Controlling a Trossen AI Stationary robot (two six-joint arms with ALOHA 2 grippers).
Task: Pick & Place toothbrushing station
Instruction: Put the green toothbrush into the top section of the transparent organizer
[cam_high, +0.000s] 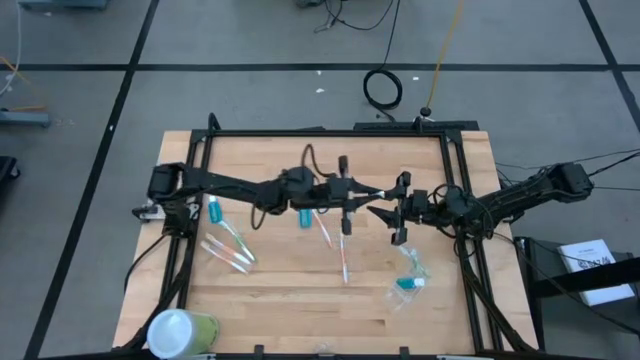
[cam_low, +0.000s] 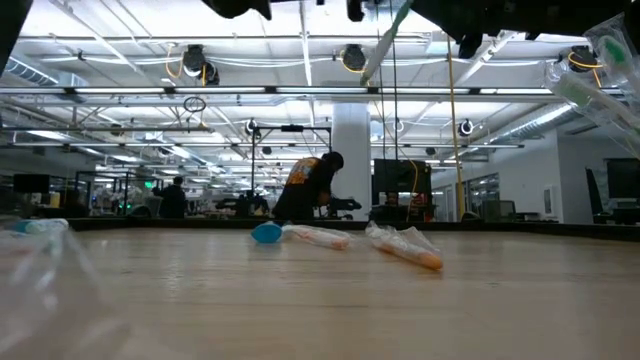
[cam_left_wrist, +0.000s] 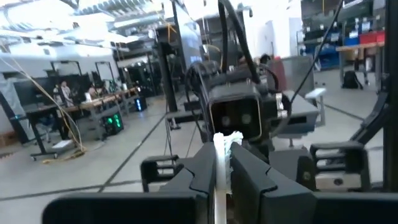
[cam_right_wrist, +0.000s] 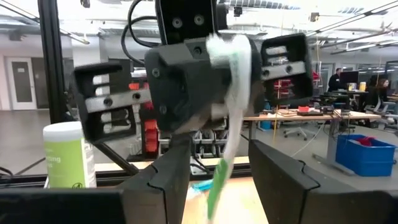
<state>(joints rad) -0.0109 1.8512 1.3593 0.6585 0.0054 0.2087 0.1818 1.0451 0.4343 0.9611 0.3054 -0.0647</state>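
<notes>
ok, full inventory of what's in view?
held toothbrush: 1, white and green, wrapped, in the air between the arms
table toothbrushes: several, count unclear, white and orange, left group and centre
teal tubes: 2, left and centre
clear holder: 1, right side, teal piece beside it
container: 1, yellow-green with white top, table corner
table: 1, wood
people: several, room behind
left pincer: shut on held toothbrush
right pincer: open, fingers either side of it

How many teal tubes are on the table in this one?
3 on the table: one teal tube near the left edge, one mid-table beside the left arm, one front right inside clear wrapping. The arms may hide others.
</notes>
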